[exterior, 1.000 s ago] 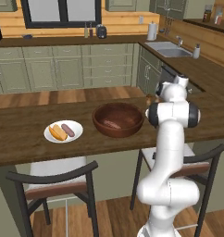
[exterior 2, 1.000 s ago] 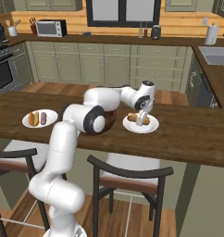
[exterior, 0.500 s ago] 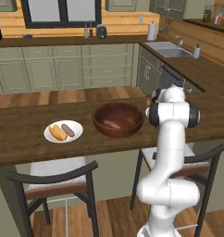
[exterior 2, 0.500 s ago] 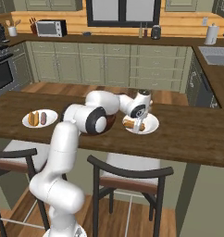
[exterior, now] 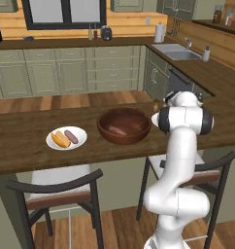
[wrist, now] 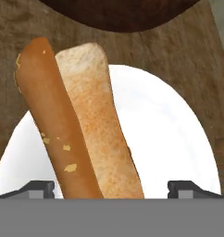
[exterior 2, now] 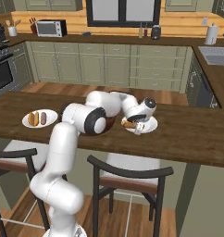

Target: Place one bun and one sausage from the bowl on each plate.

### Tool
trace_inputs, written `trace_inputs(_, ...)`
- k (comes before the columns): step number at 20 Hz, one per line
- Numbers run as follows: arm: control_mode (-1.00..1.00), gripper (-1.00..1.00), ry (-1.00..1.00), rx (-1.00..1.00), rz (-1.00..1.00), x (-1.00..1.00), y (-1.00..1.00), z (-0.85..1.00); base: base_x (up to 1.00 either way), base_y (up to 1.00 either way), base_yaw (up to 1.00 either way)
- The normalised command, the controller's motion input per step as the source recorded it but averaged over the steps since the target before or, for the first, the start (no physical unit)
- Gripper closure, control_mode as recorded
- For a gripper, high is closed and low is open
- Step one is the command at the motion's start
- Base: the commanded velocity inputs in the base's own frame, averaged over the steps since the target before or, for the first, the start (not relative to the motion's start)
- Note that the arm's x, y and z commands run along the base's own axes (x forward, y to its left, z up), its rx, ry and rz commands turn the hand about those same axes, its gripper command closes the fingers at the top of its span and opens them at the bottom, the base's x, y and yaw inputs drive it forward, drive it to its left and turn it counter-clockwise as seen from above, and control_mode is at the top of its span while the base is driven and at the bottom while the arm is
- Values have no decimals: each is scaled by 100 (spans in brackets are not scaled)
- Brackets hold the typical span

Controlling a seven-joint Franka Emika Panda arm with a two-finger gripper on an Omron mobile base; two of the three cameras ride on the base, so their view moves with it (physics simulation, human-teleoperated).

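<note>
Now that the hand (exterior 2: 138, 131) has been spread wide, the bun (wrist: 101, 125) is left lying on the near plate (wrist: 178, 139), touching nothing but it. A sausage (exterior: 117, 131) is seen in the bowl (exterior: 124, 125); fetching it for this plate is judged the step left, the far plate (exterior: 66, 138) holding both.

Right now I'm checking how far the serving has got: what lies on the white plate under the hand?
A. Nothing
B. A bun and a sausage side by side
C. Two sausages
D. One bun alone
D: the hand view shows the plate with one bun alone, its two halves lying lengthwise against each other, between the hand's spread tips.
</note>
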Motion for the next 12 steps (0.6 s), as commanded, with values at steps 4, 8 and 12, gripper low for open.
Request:
trace_inputs(4, -100, -100, -1, -10, 23, 39, -9, 78, 0, 0, 0)
trace_inputs(8, -100, -100, -3, -22, 30, 1, -5, 100, 0, 0, 0)
trace_inputs(12, -100, -100, -9, -20, 32, -25, 20, 100, 0, 0, 0)
